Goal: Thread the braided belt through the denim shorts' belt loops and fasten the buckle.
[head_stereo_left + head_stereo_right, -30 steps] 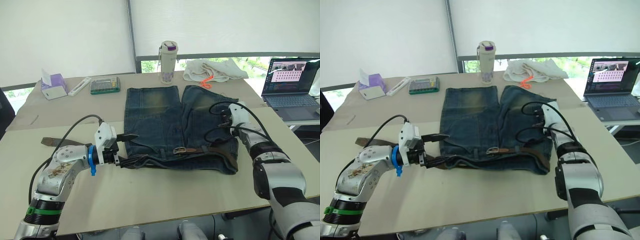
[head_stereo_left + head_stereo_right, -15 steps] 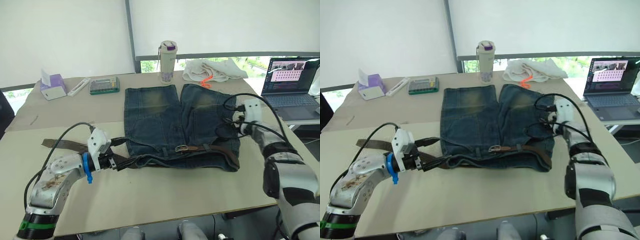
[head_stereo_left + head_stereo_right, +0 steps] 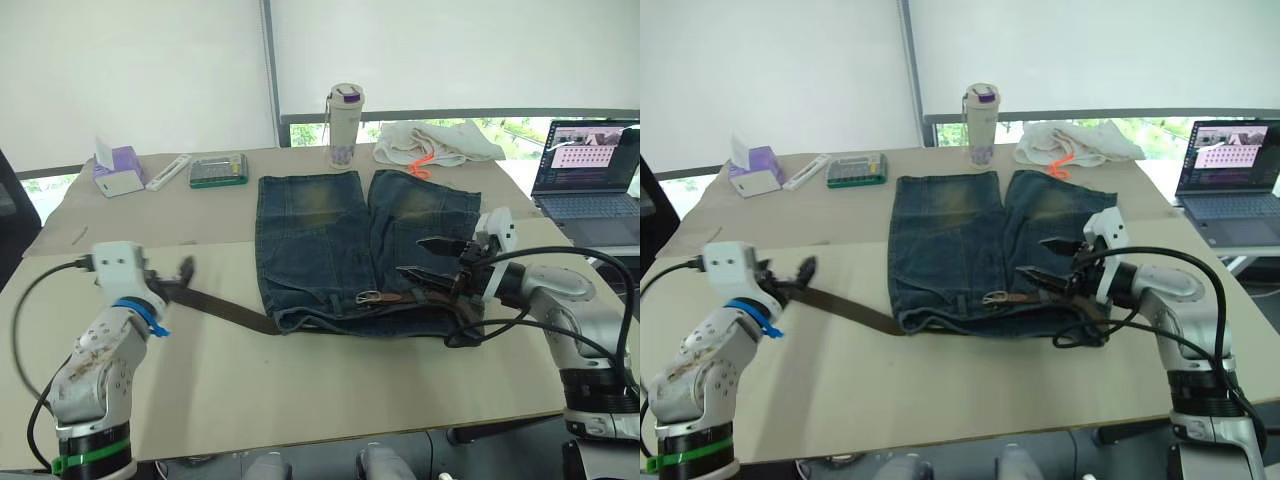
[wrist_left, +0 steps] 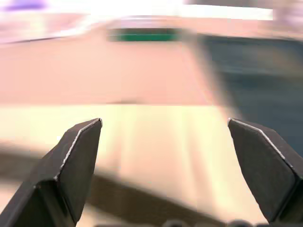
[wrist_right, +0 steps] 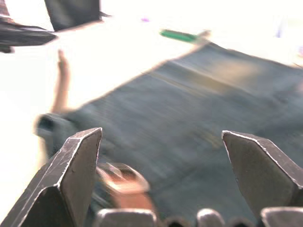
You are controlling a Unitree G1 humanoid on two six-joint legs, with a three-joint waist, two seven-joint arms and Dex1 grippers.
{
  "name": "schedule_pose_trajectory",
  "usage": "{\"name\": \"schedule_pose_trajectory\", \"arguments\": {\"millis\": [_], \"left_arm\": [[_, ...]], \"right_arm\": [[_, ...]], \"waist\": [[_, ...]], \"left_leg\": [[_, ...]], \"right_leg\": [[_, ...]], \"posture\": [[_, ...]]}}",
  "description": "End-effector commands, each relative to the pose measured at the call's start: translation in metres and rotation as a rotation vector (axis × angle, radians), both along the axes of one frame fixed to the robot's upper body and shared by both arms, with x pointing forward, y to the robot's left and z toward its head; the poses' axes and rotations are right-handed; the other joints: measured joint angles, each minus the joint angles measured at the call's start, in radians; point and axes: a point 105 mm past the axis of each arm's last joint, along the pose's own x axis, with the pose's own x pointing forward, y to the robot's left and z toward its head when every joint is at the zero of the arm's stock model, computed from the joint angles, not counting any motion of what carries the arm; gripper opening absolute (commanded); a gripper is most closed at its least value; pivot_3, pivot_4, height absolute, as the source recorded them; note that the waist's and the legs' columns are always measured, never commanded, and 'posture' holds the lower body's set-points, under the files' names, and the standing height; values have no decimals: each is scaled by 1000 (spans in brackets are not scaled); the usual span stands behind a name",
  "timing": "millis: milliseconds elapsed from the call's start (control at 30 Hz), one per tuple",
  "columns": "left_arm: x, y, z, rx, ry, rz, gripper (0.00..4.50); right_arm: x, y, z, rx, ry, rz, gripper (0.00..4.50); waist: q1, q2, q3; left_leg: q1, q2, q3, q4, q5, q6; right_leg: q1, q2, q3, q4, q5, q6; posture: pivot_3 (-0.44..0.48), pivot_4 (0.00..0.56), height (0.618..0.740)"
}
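One pair of denim shorts [image 3: 330, 230], one braided belt [image 3: 225, 308] and one buckle [image 3: 368, 297] on the bench [image 3: 300, 400] in the head views, between two sets of jaws. Belt laid along the waistband from just under the right jaws, past the buckle, out beyond the shorts' edge and across bare bench to the left jaws, its free end hidden under the left gripper. Right jaws apart, hovering over the waistband, tips pointing at the buckle. Well beyond both: one bottle [image 3: 343, 125], one tissue box [image 3: 117, 168], one white cloth [image 3: 435, 142], one laptop [image 3: 590, 170].

In the left wrist view, left jaws wide apart, two fingers [image 4: 78, 156] holding nothing; one blurred dark strap low between them, shorts ahead to one side.

In the right wrist view, right jaws wide apart over denim, the buckle low between the two fingers.
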Motion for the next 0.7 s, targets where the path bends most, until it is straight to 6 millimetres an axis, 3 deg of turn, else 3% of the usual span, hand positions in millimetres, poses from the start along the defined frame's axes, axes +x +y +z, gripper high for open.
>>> {"name": "schedule_pose_trajectory", "arguments": {"millis": [33,167,367,633,700], "left_arm": [[6,16,0,33,54,153,4500],[20,13,-3,25,94,191,4500],[40,3,-29,-69,241,209,4500],[42,1,-54,-213,303,295,4500],[41,1,-54,-226,296,313,3962]], "right_arm": [[-18,21,9,9,-9,125,4467],[-20,31,7,-5,-10,145,4467],[-18,40,12,11,-36,149,4467],[-16,38,11,14,-42,115,4467],[-15,36,11,17,-41,101,4500]], "waist": [[9,0,0],[19,-2,0],[16,-3,-1],[8,-4,-1],[8,-4,-1]], "left_leg": [[-1,0,0,0,0,-2],[-4,0,-1,0,3,-8],[-5,0,-1,0,3,-11],[-5,0,-1,-1,4,-11],[-5,0,-1,-1,4,-12]], "right_leg": [[0,0,0,0,0,0],[-1,-1,-1,-4,3,1],[-2,-1,-2,-5,4,1],[-3,0,-2,-4,5,1],[-3,0,-2,-4,5,1]], "posture": [[0,150,740],[0,150,740],[0,150,740],[0,150,740],[0,150,740]]}}
